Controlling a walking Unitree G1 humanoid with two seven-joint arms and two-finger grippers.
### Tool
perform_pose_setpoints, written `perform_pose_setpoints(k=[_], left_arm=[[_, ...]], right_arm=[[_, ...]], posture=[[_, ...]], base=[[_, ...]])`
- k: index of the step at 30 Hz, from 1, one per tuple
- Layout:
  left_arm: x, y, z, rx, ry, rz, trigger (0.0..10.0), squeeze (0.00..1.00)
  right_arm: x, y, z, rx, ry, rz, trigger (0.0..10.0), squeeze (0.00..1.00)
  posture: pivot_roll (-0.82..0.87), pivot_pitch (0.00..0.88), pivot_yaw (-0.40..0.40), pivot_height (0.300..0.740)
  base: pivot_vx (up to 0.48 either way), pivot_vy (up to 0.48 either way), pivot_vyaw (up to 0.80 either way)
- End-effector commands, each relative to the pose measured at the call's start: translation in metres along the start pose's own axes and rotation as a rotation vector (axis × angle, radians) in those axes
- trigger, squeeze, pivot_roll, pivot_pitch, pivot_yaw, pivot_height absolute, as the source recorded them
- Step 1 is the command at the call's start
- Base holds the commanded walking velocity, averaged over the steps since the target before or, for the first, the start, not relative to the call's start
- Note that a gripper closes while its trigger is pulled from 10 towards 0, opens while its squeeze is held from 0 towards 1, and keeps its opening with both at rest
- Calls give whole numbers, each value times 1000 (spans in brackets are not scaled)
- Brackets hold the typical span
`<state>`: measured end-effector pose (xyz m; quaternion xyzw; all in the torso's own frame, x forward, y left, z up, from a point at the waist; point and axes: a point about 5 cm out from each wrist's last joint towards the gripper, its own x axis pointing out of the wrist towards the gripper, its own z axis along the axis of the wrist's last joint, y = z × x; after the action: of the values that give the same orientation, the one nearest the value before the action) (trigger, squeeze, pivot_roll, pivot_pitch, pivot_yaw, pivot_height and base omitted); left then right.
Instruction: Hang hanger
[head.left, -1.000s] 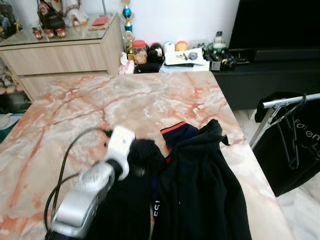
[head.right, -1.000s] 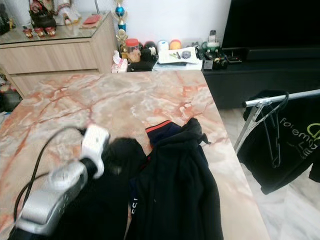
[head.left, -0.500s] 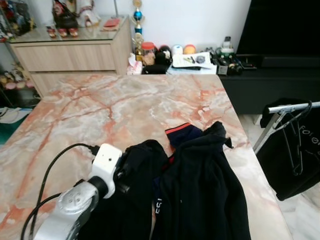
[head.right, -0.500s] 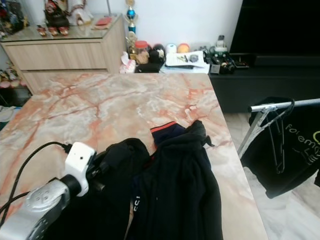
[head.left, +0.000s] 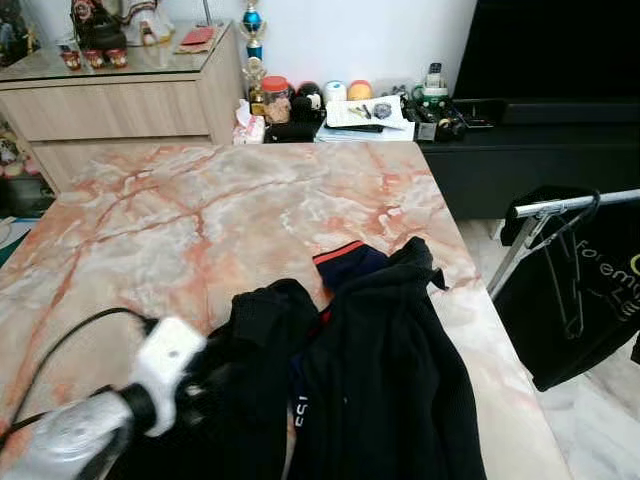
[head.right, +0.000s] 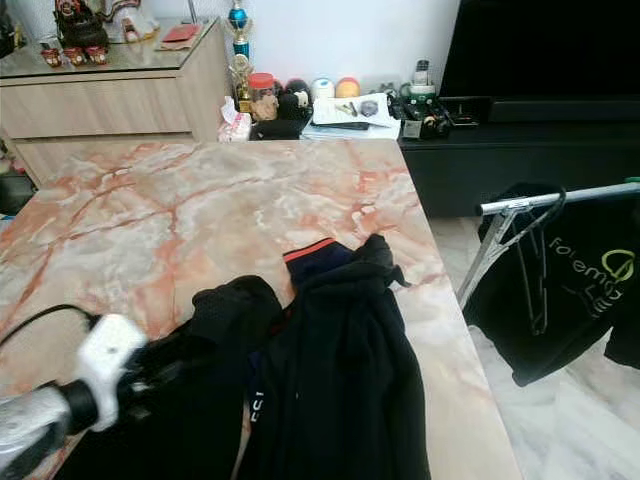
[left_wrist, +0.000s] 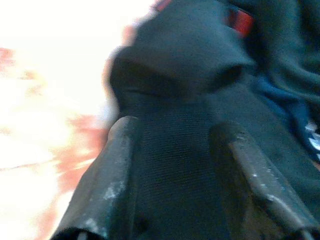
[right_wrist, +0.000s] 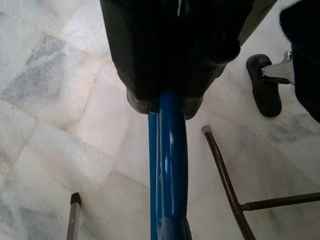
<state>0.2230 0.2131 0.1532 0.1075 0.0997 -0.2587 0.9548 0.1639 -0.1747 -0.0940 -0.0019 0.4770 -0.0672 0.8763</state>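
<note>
Our left gripper (left_wrist: 172, 165) had its fingers spread apart over the black shirt (head.left: 250, 340) on the marble table (head.left: 150, 220), drawing back toward us. Our right gripper (right_wrist: 165, 102) was clamped on the blue hanger (right_wrist: 167, 165), held low over the floor so it stayed ready. The clothes rack (head.left: 570, 203) stood just off the table's right side, already holding a wire hanger
</note>
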Motion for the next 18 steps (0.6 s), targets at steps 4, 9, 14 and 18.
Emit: perform_pose_setpoints(k=[4, 9, 14, 18], left_arm=[[-14, 35, 15, -235, -244, 340, 10000, 467], [-6, 24, 17, -314, -319, 417, 10000, 0], [9, 5, 18, -344, -326, 386, 10000, 0], [18, -5, 18, -351, -321, 354, 10000, 0]], right_arm=[[0, 11, 5, 21, -13, 41, 10000, 0], [1, 9, 6, 21, -16, 37, 10000, 0], [1, 8, 6, 23, -18, 32, 10000, 0], [1, 8, 6, 31, -19, 27, 10000, 0]], posture=[[79, 73, 32, 740], [75, 73, 26, 740], [67, 70, 27, 740], [63, 69, 30, 740]], base=[[0, 0, 0], [0, 0, 0], [0, 0, 0], [0, -360, 0]])
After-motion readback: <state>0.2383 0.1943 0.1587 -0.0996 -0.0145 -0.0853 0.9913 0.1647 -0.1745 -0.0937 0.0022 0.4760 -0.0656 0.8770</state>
